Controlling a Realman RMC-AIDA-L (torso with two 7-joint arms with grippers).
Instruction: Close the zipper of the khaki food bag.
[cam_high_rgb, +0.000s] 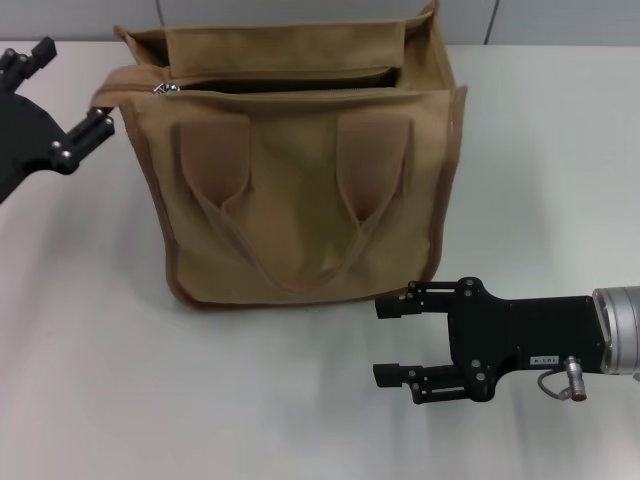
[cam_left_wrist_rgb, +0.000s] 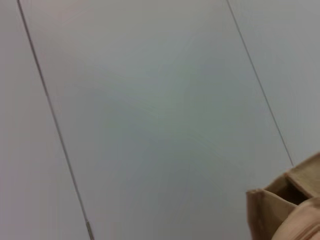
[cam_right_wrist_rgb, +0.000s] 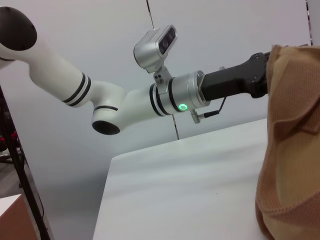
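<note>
The khaki food bag (cam_high_rgb: 300, 200) stands upright in the middle of the white table, its two handles hanging down the front. Its top is open, with a dark gap along the zipper (cam_high_rgb: 290, 92). The small silver pull tab (cam_high_rgb: 165, 89) sits at the bag's left end. My left gripper (cam_high_rgb: 68, 90) is open, just left of the bag's top left corner and close to the pull tab, touching nothing. My right gripper (cam_high_rgb: 386, 340) is open and empty, low over the table in front of the bag's right bottom corner. A bag corner (cam_left_wrist_rgb: 280, 210) shows in the left wrist view.
The white table (cam_high_rgb: 120, 380) spreads around the bag. A grey panelled wall (cam_left_wrist_rgb: 150, 100) stands behind. The right wrist view shows my left arm (cam_right_wrist_rgb: 125, 100) reaching to the bag's side (cam_right_wrist_rgb: 292, 150).
</note>
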